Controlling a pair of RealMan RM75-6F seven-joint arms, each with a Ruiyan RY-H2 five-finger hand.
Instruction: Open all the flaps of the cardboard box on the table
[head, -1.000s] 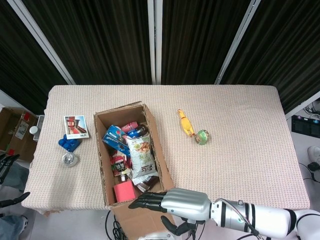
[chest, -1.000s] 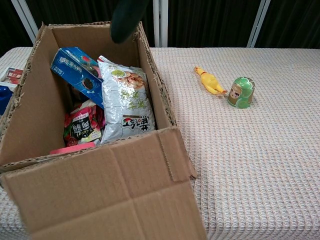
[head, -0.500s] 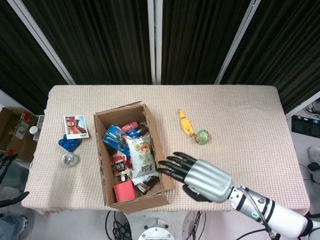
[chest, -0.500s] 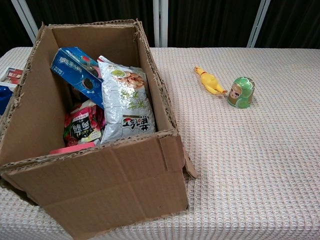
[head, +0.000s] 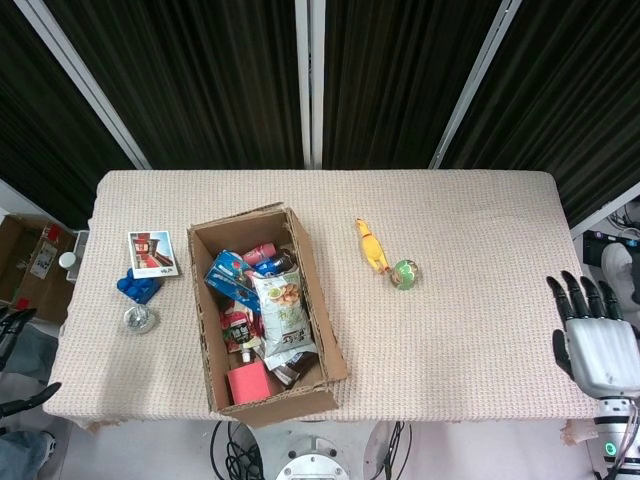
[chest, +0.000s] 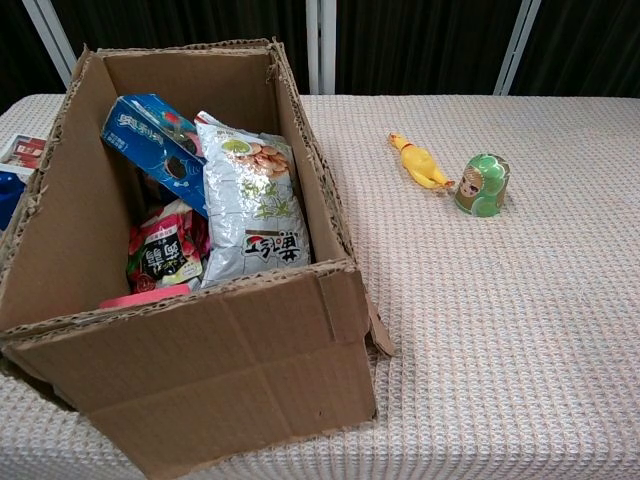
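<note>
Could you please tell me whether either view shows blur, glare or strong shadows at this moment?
Head view: evenly lit and sharp, the open brown cardboard box casting hardly any shadow, dark curtains behind. Chest view: also sharp, mild sheen on the silver snack bag, the box's near wall looming large.

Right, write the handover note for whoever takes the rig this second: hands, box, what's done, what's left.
Right hand: open, fingers spread, holding nothing, off the right end of the table, well away from the box.
Left hand: at the far left edge of the head view, beside the table.
Cardboard box: on the left half of the table, top open, packed with snack packets; the silver nut bag lies on top. Its near flap hangs down outside the front wall. No flap covers the opening.
Rubber chicken and green cup lie to the right of the box, untouched.
Done: box looks fully opened.
Left: check the far and side flaps, which are hard to judge from here.
</note>
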